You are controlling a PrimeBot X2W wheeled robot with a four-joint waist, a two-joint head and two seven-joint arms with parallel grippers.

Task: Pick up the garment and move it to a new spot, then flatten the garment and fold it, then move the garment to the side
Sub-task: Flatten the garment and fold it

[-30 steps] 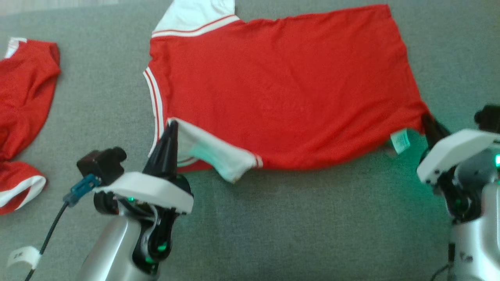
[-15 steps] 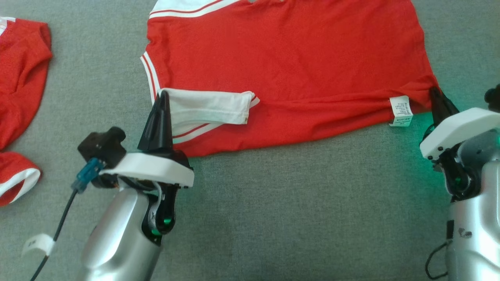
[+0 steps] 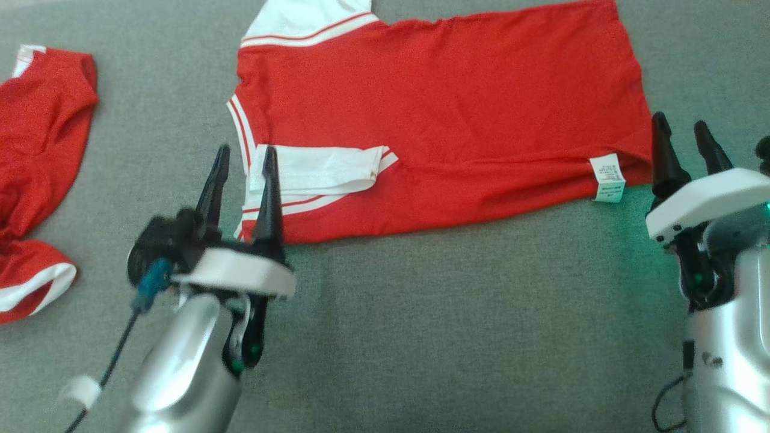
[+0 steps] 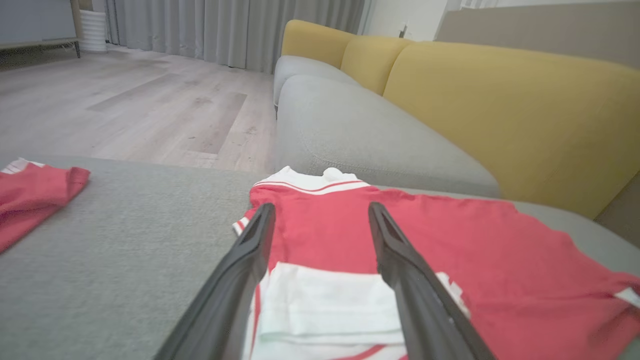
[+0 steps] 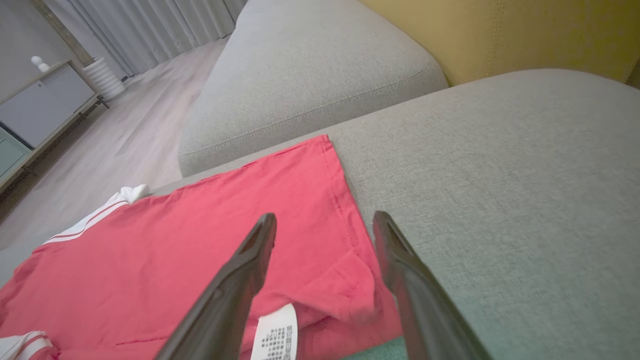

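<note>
The red T-shirt [image 3: 451, 108] lies flat on the grey sofa cushion [image 3: 451, 331], its long axis running side to side in the head view. The white collar end points to the robot's left and the hem to its right. The shirt's near edge is folded over, with a white sleeve [image 3: 313, 171] lying on the red body and a care label [image 3: 607, 177] at the near hem corner. Bare cushion stretches between the shirt and the robot. A narrower grey strip separates the shirt from a second red garment [image 3: 36, 150] at far left.

The left gripper [image 3: 246, 150] is spread wide and empty, its fingers straddling the sleeve's collar-side end. The right gripper [image 3: 680, 120] is also wide apart and empty, just beside the hem corner.
</note>
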